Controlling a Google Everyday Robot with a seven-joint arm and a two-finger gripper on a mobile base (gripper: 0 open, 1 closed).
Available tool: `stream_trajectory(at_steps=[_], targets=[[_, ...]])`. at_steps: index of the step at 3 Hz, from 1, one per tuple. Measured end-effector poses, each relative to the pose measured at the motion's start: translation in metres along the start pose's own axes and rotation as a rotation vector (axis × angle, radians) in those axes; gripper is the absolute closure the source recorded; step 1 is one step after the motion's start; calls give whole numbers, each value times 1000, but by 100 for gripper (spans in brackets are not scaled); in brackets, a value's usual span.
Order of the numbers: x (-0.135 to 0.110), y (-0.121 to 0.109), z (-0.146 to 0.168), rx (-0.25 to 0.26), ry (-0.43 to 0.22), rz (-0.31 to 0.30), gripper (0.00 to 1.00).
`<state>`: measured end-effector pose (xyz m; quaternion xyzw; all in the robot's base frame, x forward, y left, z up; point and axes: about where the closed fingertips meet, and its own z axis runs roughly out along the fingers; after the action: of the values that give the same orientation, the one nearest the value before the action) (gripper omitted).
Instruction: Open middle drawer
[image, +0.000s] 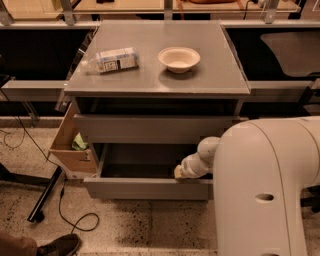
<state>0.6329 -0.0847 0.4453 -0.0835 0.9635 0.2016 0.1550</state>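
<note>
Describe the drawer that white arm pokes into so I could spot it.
Find the grey cabinet with a bowl on top. Below its upper drawer front, the middle drawer is the one pulled open, with the gripper just behind its front panel.

Legible text: none. Bottle (112, 60), lying on its side on the cabinet top (150, 82): pale label with dark print (cannot be read). Gripper (179, 171): unmarked, at the upper front edge of the pulled-out middle drawer (145, 189), right of its centre.
</note>
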Motion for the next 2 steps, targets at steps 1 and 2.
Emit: stream_trajectory(at_steps=[1, 2], targets=[[16, 2, -3, 13, 71, -35, 100], [27, 2, -2, 18, 125, -57, 100]])
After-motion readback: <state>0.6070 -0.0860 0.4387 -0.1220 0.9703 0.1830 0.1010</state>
